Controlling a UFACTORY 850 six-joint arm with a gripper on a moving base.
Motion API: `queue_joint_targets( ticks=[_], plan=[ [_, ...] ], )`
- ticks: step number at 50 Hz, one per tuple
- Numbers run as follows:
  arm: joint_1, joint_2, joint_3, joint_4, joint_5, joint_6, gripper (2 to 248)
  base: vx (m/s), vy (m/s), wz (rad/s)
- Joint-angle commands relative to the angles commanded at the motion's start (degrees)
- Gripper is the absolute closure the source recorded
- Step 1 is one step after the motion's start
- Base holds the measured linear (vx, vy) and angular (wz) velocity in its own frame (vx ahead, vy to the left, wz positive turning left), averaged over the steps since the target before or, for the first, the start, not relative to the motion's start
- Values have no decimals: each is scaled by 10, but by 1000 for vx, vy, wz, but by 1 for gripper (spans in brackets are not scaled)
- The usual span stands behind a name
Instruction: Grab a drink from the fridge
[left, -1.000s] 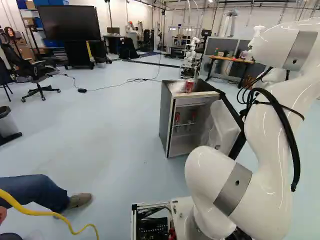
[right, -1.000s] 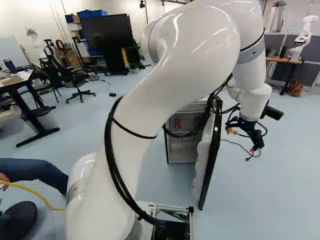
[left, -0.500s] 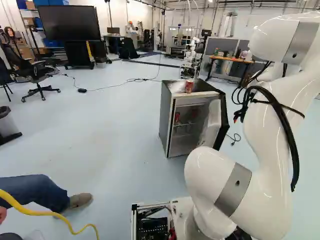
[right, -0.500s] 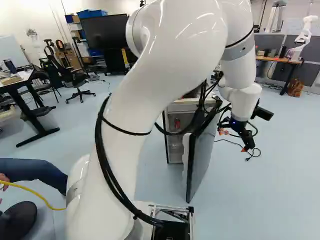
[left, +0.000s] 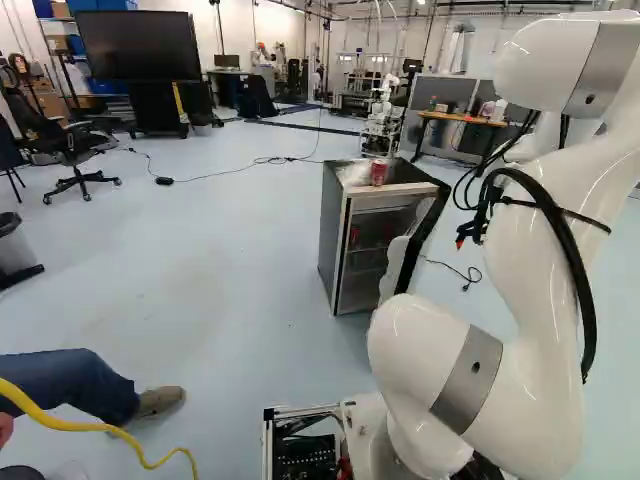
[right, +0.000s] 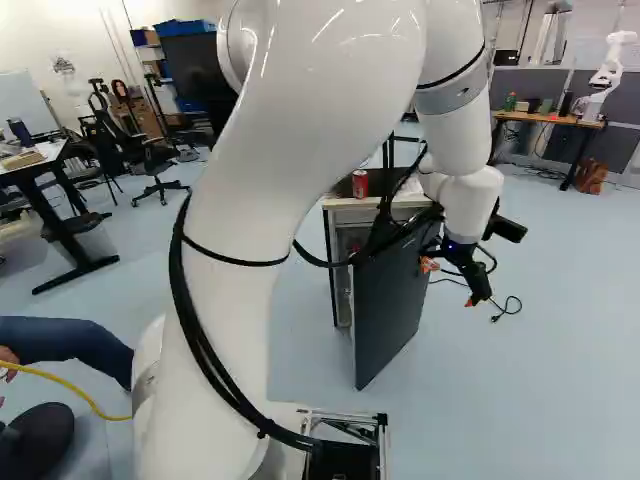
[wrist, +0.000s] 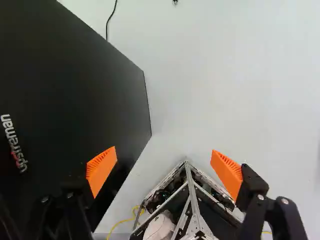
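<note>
Our fingers (right: 481, 287) are spread apart and released, close by the outer face of the fridge's (left: 334, 235) part-open door (right: 390, 305); whether they touch it, we can't tell. We see a red drink (left: 353, 237) inside the fridge, toward the opening's left edge in the left base view, and a red can (left: 378, 173) on its top, near the front edge.

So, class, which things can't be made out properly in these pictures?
- Fridge's inside, right base view: mostly hidden by the door.
- Red items inside, left base view: too small and dim to identify.
- Tool, left base view: small and dark against the arm's black cables.
- Screen's right part, right base view: hidden by the arm.
</note>
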Motion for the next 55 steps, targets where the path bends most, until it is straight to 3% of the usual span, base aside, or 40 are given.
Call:
queue_joint_targets(
  ticks=[20,55],
  plan=[
    [19,36,53,-5,9,0,3,0,0,0],
    [58,99,142,-46,69,0,3,0,0,0]
  ],
)
